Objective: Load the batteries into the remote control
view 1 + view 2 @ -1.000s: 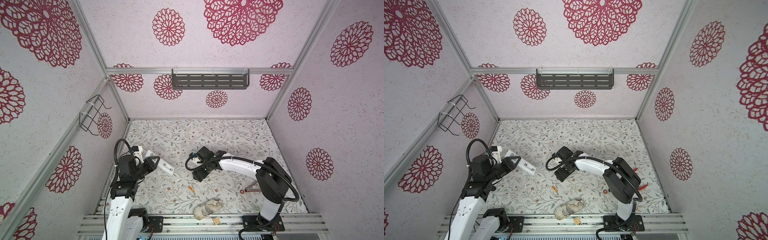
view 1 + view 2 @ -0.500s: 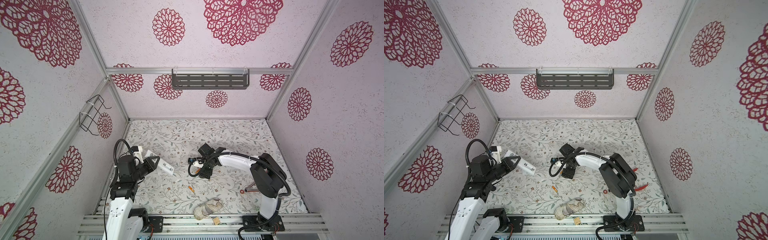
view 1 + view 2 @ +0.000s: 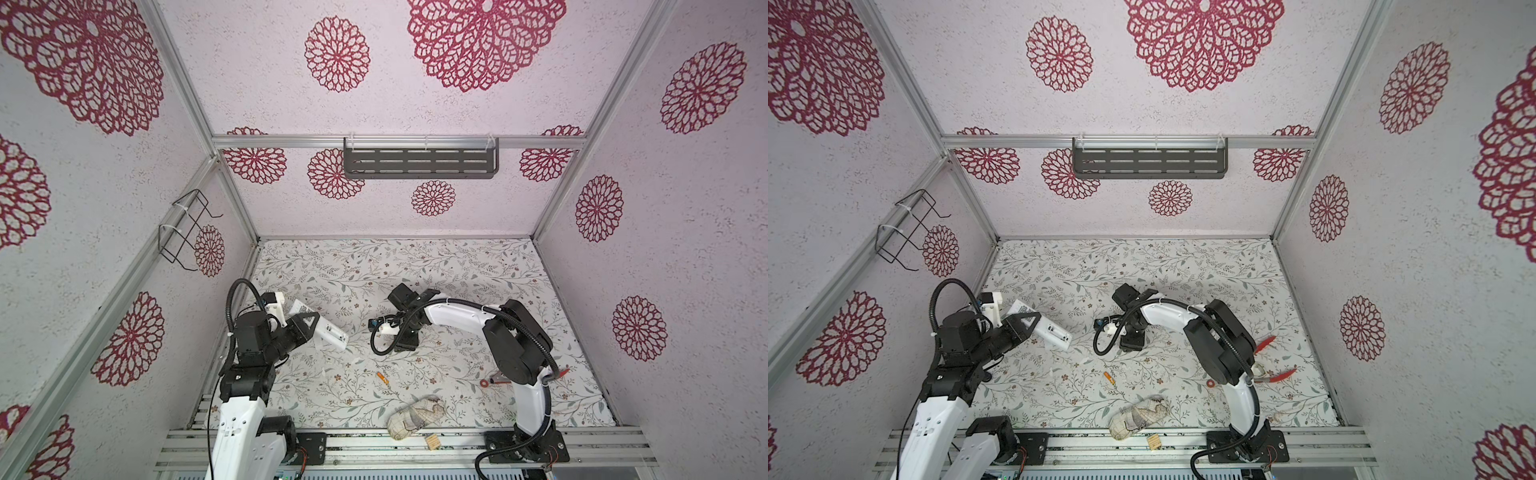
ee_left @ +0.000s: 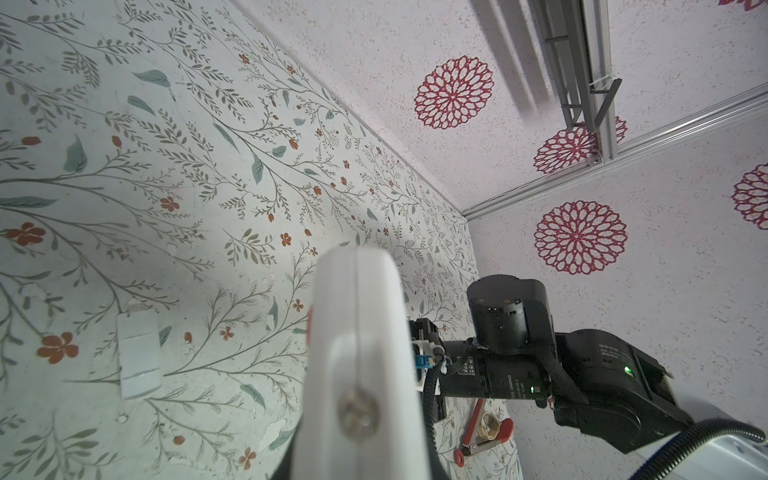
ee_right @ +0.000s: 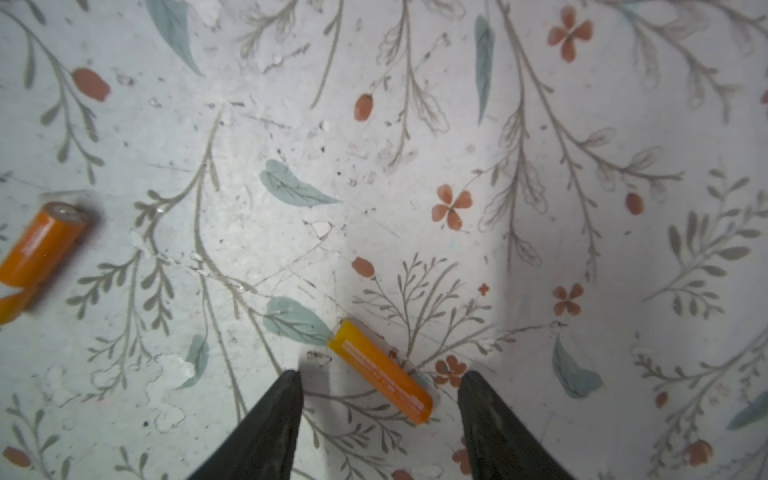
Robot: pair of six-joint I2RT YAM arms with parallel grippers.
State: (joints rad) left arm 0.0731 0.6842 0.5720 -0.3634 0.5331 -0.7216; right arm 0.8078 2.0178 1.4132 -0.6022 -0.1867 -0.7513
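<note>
Bright, even light; wrist views soft

No wording is legible
Pale print along the slim orange cylindrical battery (image 5: pixel 380 371) and its twin (image 5: pixel 39 245) is too blurred to read. A QR-code sticker (image 3: pixel 300 308) is on the slim white plastic remote control (image 3: pixel 332 332), at nine o'clock in both top views. Tiny white lettering on the black arm housing (image 4: pixel 509 380) is unreadable.

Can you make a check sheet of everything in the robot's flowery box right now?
Surface: floral table, scuffed.
Job's things: remote control held up by the left gripper; two batteries lie loose, one between the fingers of the right gripper, another aside.
Clutter: cloth bundle, red-handled tool, small white piece.
Grippers: left shut on the remote; right open, astride a battery, not touching.
Cables: black hose looped at each wrist.
Surroundings: flower-patterned walls, dark shelf, wire rack.
</note>
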